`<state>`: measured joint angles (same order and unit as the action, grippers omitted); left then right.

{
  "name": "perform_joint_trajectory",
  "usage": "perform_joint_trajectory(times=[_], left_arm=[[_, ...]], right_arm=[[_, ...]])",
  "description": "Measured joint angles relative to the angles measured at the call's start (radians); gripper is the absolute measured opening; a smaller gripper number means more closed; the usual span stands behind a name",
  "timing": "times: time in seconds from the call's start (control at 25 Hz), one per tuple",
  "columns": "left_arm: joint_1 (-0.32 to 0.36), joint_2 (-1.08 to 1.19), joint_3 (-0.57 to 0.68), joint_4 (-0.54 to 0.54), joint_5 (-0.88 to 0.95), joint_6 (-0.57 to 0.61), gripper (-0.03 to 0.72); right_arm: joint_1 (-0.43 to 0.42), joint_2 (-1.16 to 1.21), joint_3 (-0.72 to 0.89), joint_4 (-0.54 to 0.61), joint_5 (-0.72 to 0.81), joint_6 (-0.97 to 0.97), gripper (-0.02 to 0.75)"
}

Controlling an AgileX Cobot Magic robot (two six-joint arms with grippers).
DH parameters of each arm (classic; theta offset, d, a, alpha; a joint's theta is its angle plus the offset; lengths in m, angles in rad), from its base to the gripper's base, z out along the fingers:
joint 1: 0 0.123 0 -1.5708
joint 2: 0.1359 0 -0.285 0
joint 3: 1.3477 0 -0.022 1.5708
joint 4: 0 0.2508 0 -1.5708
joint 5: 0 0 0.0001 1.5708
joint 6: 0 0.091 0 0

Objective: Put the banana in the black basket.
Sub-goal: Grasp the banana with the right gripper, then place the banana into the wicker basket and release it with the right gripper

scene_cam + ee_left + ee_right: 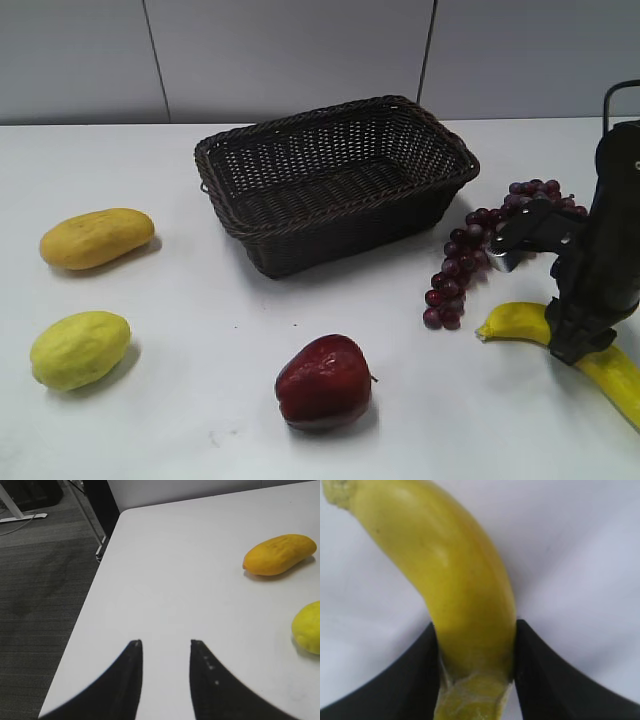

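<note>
Starting at the left, an orange-yellow oval fruit [97,238] and a yellow-green fruit [80,349] are seen on the white table [200,420]; near them the left gripper [165,652] hangs above the table edge with its jaws apart and nothing between them. In the middle, the black basket [335,182] stands far from the camera and holds nothing, and a red apple [324,382] lies nearer. To the right, a bunch of dark grapes [480,245] lies between the basket and the banana [520,322]. The banana rests on the table at the near right, and the right gripper [476,645] is closed against both its sides. For this step, the grip should be kept firm but not crushing, and the banana should be lifted straight up, so that the grapes are cleared before it is carried left to the basket.
</note>
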<state>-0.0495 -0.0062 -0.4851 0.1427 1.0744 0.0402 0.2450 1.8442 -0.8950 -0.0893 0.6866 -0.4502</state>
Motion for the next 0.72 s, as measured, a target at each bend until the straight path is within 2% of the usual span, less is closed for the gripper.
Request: perform_joint_trajectory(times=[0.28,0.52,0.72], left_arm=[[0.000,0.000,0.000,0.000,0.000,0.000,0.238],[0.000,0.000,0.000,0.000,0.000,0.000,0.238],[0.000,0.000,0.000,0.000,0.000,0.000,0.238]], right_arm=[[0.000,0.000,-0.026,-0.043,0.101,0.001,0.319],[0.000,0.000,-0.095,-0.117,0.346,0.001,0.319],[0.009,0.000,-0.166,-0.140,0.463,0.001,0.319]])
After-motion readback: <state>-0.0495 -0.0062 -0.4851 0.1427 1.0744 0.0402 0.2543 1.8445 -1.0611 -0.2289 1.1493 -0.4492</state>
